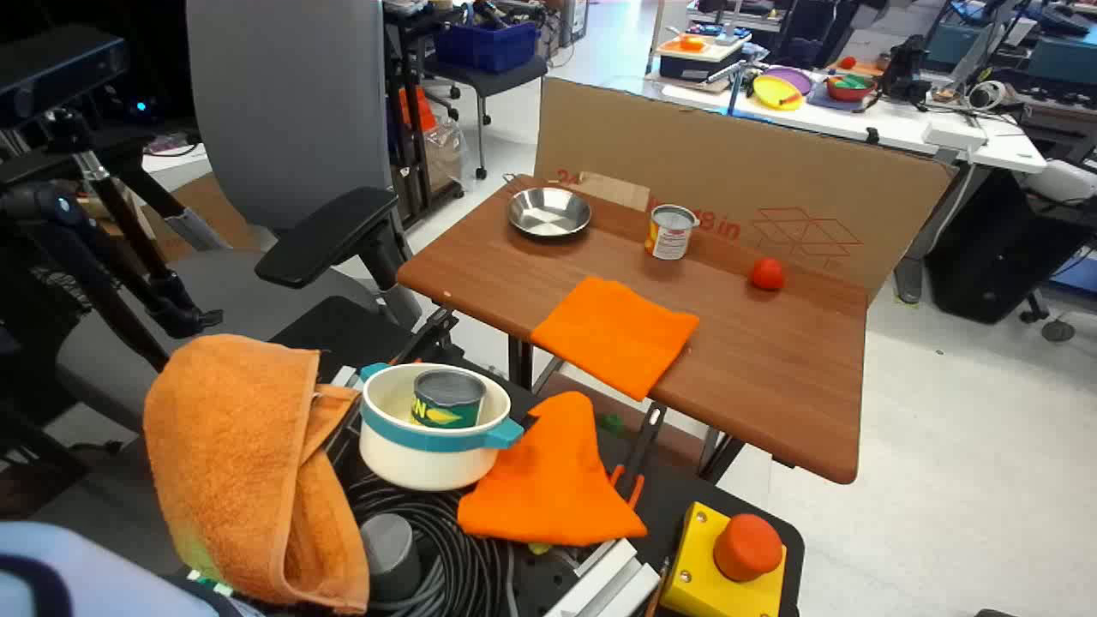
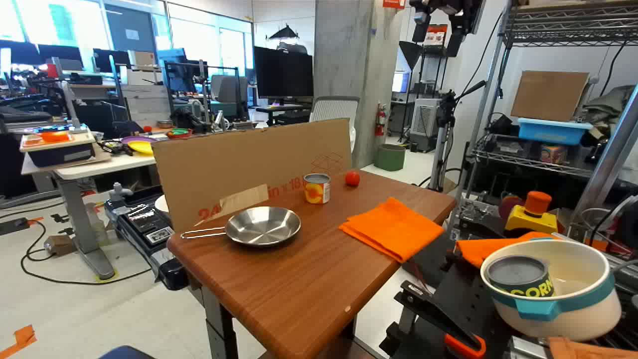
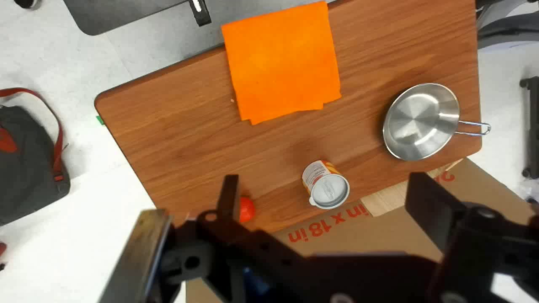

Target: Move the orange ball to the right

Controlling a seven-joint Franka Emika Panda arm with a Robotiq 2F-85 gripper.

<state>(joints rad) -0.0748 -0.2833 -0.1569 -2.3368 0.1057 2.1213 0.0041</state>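
Note:
The orange ball is a small red-orange ball that rests on the brown table near its cardboard-backed edge. It shows in both exterior views, here (image 1: 768, 274) and here (image 2: 352, 178). In the wrist view the ball (image 3: 246, 209) is partly hidden behind the left-hand finger. My gripper (image 3: 324, 179) is open and empty, its fingers wide apart. It hangs well above the table. In an exterior view the gripper (image 2: 437, 44) shows at the top edge, high above the ball's level. It touches nothing.
On the table (image 1: 797, 377) are a can (image 1: 671, 231), a metal pan (image 1: 549, 212) and a flat orange cloth (image 1: 615, 334). A cardboard panel (image 2: 249, 159) stands along the far edge. Beside the table, a cart holds a white pot (image 1: 428, 467), an orange towel (image 1: 231, 463) and a yellow button box (image 1: 728, 591).

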